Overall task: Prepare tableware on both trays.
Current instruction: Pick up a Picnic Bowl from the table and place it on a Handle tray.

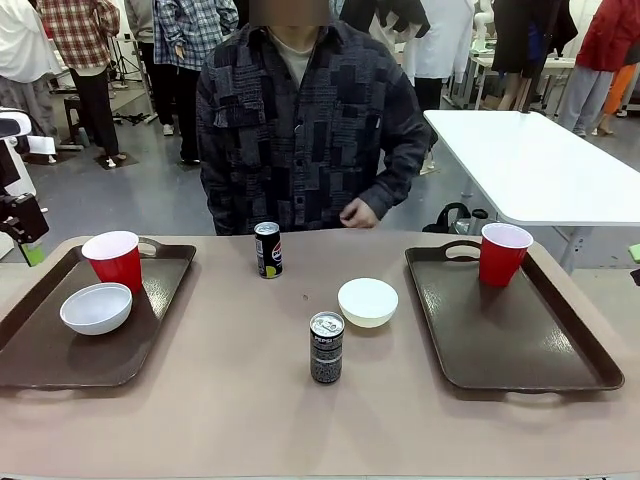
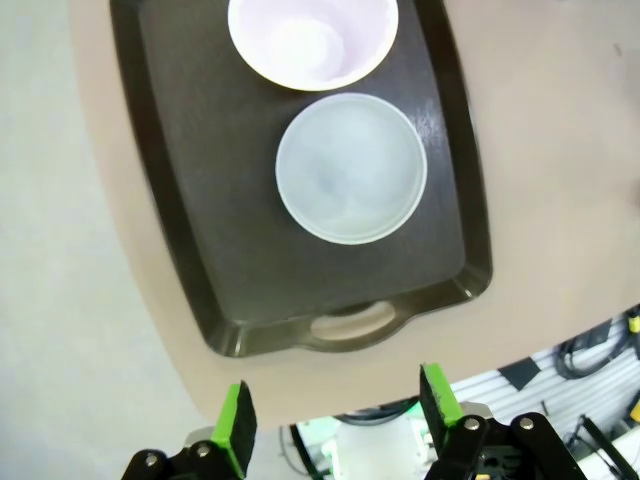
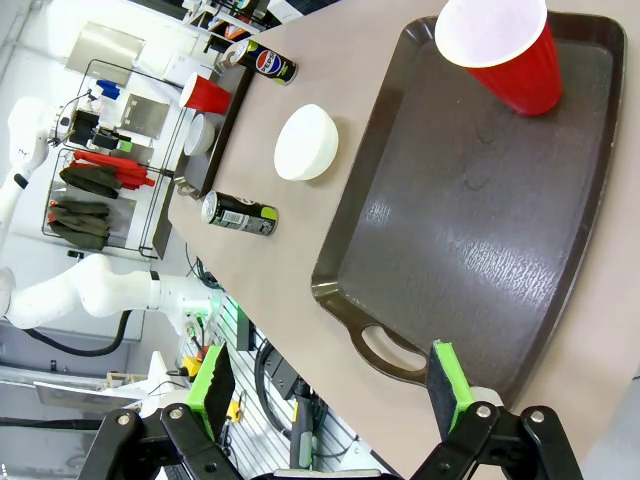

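Nearest: black Pepsi can (image 1: 326, 347), upright. White bowl (image 1: 367, 301) just behind it; second can (image 1: 268, 249) farther behind-left. Flanking it, left tray (image 1: 40, 360): red cup (image 1: 113, 260), pale bowl (image 1: 96, 307); right tray (image 1: 510, 340): other red cup (image 1: 503, 253). Wide, empty: left fingers (image 2: 237, 425), right fingers (image 3: 213, 378).

Glossy, faintly textured brown plastic trays (image 3: 480, 230); shiny metal cans (image 1: 326, 347); smooth red plastic cups (image 1: 502, 254); matt beige desk (image 1: 240, 400).

Left end effector (image 2: 338, 418) and right end effector (image 3: 331, 388), each with fingers spread wide, angled downward.
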### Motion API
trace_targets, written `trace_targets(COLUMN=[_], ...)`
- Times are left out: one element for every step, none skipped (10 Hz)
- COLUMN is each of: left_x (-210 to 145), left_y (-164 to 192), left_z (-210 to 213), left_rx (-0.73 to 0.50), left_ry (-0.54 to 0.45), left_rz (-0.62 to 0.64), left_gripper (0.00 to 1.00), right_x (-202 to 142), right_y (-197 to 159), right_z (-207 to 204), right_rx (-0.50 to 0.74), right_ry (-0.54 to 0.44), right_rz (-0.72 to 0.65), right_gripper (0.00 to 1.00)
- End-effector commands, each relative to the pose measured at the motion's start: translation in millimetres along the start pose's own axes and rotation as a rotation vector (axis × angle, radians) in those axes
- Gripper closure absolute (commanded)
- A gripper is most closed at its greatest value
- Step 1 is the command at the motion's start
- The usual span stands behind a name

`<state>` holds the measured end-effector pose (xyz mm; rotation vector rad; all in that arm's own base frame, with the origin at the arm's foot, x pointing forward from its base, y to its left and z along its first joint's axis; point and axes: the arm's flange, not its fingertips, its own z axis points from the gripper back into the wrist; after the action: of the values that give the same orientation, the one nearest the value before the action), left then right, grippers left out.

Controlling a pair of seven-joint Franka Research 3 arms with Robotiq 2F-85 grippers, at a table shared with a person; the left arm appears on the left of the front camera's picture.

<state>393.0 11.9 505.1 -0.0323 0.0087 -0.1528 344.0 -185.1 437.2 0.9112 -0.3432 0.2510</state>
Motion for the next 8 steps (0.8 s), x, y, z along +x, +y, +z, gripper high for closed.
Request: trace_targets(left_x=[0,0,14,28,45,49,50,54], left_y=[0,0,18,46,79,103,122,132], left_z=[-1,0,12,24,29,29,32,25], left_rx=[0.01,0.0,-0.173,-0.458,-0.653,-0.765,-0.834,-0.856], left_ry=[0.003,0.0,0.068,0.161,0.17,0.183,0.194,0.208], left_rz=[-0.014,0.0,-0.061,-0.138,-0.117,-0.102,-0.096,-0.081], left_gripper=[0.14,0.14,0.14,0.14,0.14,0.14,0.14,0.14], right_x=[1,1,1,0,3,6,11,23], right_y=[0,0,0,0,16,37,65,99], right_z=[0,0,0,0,-12,-32,-53,-73], right_rx=[0.008,0.008,0.008,0.0,-0.105,-0.197,-0.281,-0.37], right_ry=[-0.004,-0.004,-0.004,0.0,0.056,0.142,0.194,0.231], right_rz=[0.002,0.002,0.002,0.0,0.019,0.048,0.074,0.098], right_gripper=[0.0,0.0,0.0,0.0,0.0,0.0,0.0,0.0])
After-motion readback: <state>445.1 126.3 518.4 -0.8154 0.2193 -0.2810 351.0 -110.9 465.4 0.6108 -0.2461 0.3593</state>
